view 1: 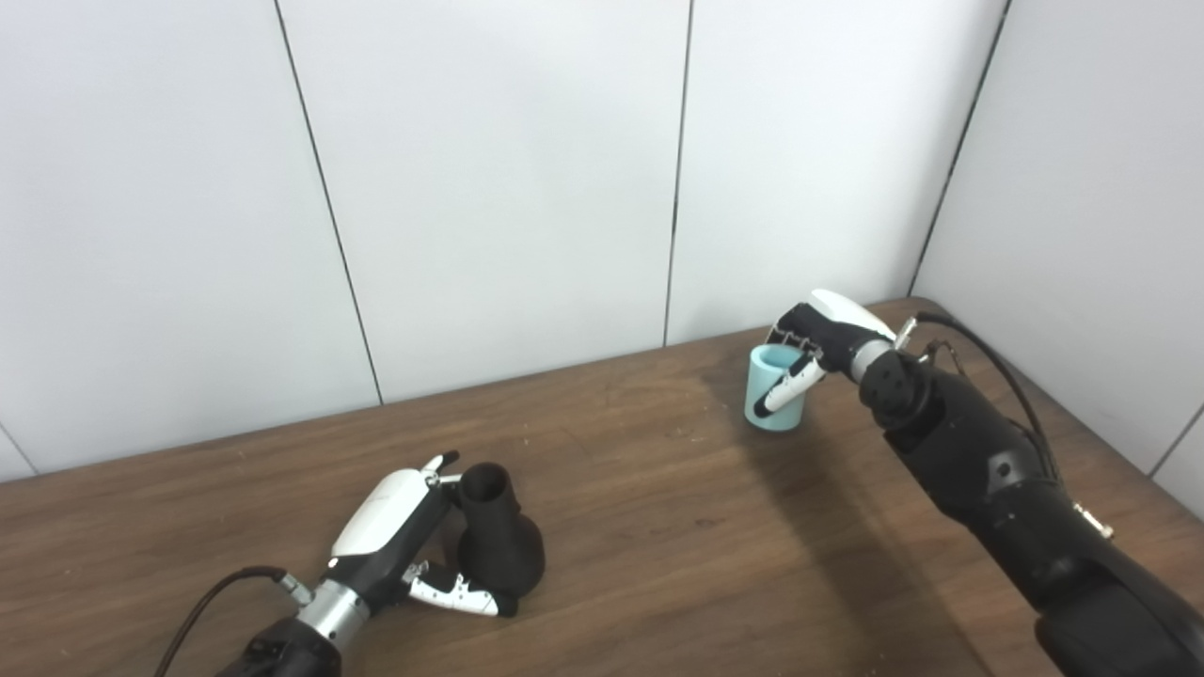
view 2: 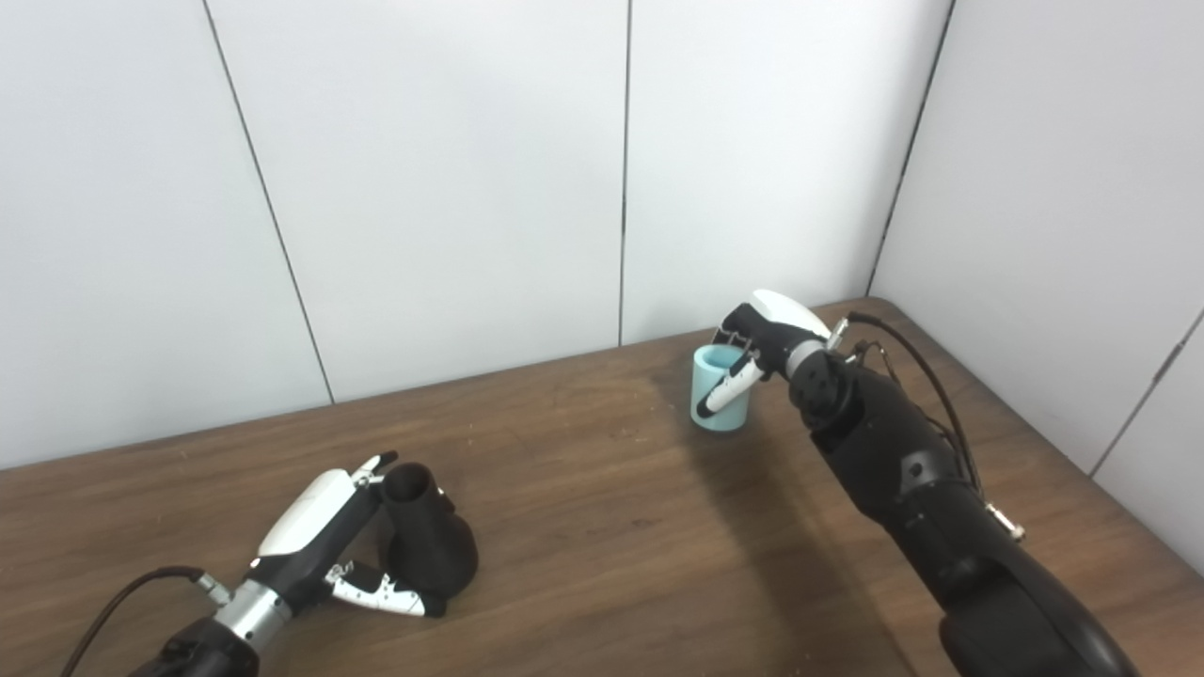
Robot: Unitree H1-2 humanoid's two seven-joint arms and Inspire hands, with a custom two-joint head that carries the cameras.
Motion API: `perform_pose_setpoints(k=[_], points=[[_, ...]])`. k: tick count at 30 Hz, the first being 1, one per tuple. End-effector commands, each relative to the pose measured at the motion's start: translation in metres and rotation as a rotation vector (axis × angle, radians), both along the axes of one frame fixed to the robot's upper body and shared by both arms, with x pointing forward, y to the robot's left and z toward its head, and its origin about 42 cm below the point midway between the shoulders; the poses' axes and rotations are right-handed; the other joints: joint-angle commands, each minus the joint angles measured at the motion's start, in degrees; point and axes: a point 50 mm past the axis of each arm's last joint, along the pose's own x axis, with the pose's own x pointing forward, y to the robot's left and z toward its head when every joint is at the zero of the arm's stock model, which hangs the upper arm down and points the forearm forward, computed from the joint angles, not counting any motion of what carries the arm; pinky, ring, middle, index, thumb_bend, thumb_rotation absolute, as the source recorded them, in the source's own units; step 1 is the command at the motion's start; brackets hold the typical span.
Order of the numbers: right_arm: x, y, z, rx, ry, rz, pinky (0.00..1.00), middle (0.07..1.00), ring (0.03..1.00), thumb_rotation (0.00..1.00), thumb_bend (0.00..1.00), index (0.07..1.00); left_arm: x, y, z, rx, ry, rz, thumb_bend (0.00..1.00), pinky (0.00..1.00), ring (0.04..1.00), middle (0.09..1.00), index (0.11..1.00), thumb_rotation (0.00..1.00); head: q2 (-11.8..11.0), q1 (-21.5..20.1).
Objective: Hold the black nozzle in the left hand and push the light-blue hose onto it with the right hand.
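Note:
The black nozzle (view 1: 499,541) stands upright on the wooden table (view 1: 658,527) at the near left, narrow neck up, wide base down. My left hand (view 1: 400,536) wraps around it from the left, thumb along the base's front and fingers behind the neck; it is part open around the nozzle, which rests on the table. The light-blue hose (view 1: 773,387), a short open tube, stands upright at the far right. My right hand (view 1: 818,343) grips it from the right, thumb across its front and fingers behind its rim.
White wall panels (view 1: 489,188) close off the table's far edge and right side. Dark cables run along both forearms. Bare wood lies between the two hands.

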Motion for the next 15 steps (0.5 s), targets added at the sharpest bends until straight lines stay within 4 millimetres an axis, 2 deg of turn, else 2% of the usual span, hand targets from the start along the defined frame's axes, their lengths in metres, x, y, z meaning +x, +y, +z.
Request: perform_pose_setpoints(k=[1, 6, 15], points=[[0.005, -0.007, 0.039, -0.047, -0.114, 0.034, 0.44, 0.491, 0.462, 0.00, 0.52, 0.474, -0.034, 0.045, -0.073, 0.287, 0.233, 0.052, 0.53, 1.00, 0.619, 0.478, 0.492, 0.00, 0.06, -0.08], [0.006, -0.001, 0.047, -0.026, -0.159, 0.059, 0.44, 0.493, 0.468, 0.00, 0.52, 0.466, -0.036, 0.042, -0.072, 0.280, 0.236, 0.048, 0.53, 1.00, 0.620, 0.477, 0.492, 0.00, 0.24, 0.44], [-0.003, 0.052, 0.093, 0.022, -0.333, 0.166, 0.44, 0.477, 0.475, 0.00, 0.52, 0.480, -0.034, 0.037, -0.072, 0.280, 0.247, 0.040, 0.53, 1.00, 0.616, 0.478, 0.492, 0.00, 0.93, 3.07]])
